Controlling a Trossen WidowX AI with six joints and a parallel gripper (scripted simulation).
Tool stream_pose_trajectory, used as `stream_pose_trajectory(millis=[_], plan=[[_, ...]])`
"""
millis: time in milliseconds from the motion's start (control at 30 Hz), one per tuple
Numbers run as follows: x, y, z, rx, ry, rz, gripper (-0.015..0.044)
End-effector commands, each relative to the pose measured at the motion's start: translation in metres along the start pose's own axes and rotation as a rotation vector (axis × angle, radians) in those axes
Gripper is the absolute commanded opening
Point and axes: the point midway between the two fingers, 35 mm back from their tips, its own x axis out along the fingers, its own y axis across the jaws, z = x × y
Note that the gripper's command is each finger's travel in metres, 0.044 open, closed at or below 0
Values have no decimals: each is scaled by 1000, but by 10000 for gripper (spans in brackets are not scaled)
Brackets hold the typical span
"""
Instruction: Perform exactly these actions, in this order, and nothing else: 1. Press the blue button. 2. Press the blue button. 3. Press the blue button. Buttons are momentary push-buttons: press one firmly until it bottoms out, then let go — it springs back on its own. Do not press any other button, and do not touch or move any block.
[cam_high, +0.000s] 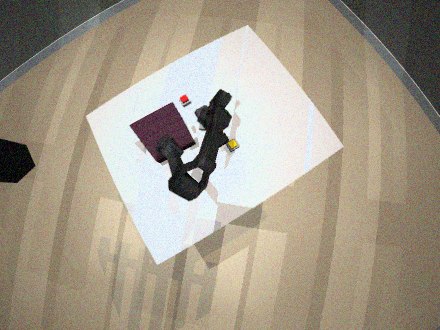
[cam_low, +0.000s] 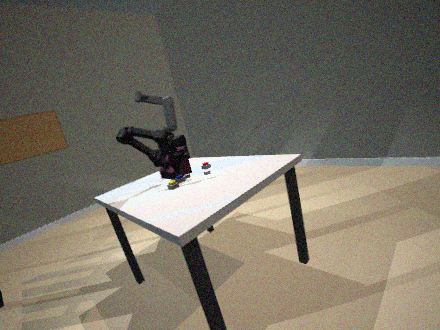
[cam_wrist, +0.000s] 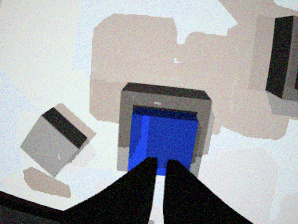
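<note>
The blue button (cam_wrist: 167, 140) (cam_low: 180, 177) is a blue cap in a square grey housing. It lies under the fingertips in the wrist view and is hidden beneath the arm in the top view. My gripper (cam_wrist: 161, 168) is shut, with only a narrow gap between its dark fingertips, and holds nothing. The tips overlap the near part of the blue cap in the wrist view and appear to be a little above it; contact cannot be made out. The cap shows raised in its housing.
The yellow button (cam_high: 232, 144) (cam_low: 173, 184) stands close to the arm. The red button (cam_high: 184, 99) (cam_low: 206, 164) stands farther off. A grey block (cam_wrist: 52, 145) lies left of the blue button. A dark-sided object (cam_wrist: 281, 57) is cut off at the wrist view's right edge.
</note>
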Motion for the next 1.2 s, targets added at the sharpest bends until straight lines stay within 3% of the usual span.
stream_pose_trajectory(millis=[0,500,1167], plan=[[6,0,0,-2,1,1,20],[29,0,-1,-2,1,-1,20],[29,0,-1,-2,1,-1,20]])
